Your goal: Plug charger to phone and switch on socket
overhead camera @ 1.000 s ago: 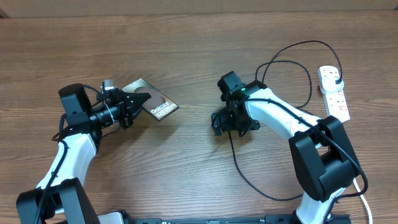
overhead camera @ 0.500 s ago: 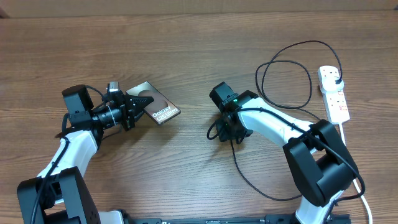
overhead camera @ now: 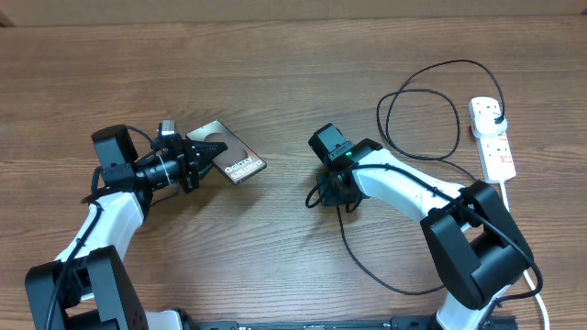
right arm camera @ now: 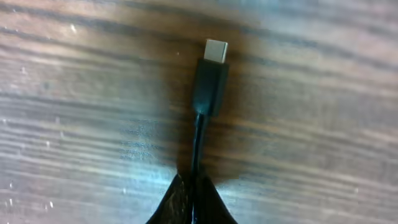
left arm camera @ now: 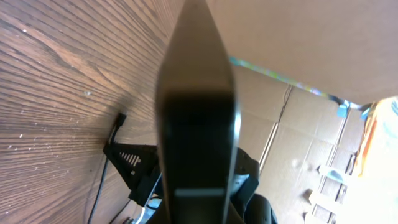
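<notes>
My left gripper (overhead camera: 207, 152) is shut on one long side of the phone (overhead camera: 237, 163), a dark slab with white "Galaxy" text, held tilted off the table at the left. The left wrist view shows the phone (left arm camera: 198, 118) edge-on, running up from the jaws. Near the table's middle, my right gripper (overhead camera: 320, 196) is shut on the charger (overhead camera: 347, 240), a thin black cable. In the right wrist view the charger's connector (right arm camera: 209, 78) sticks out beyond the closed fingertips (right arm camera: 180, 202), its metal tip pointing away over the wood. The white socket (overhead camera: 496, 151) lies at the far right with the charger's white plug (overhead camera: 496, 118) in it.
The charger's slack makes a big loop (overhead camera: 420, 92) behind my right arm and another curve (overhead camera: 385, 280) toward the table's front edge. The socket's white cord (overhead camera: 532, 275) runs down the right side. Cardboard boxes (left arm camera: 323, 124) show beyond the table in the left wrist view.
My right gripper has closed on the charger cable just behind its connector. The left gripper held the phone nearly still.
</notes>
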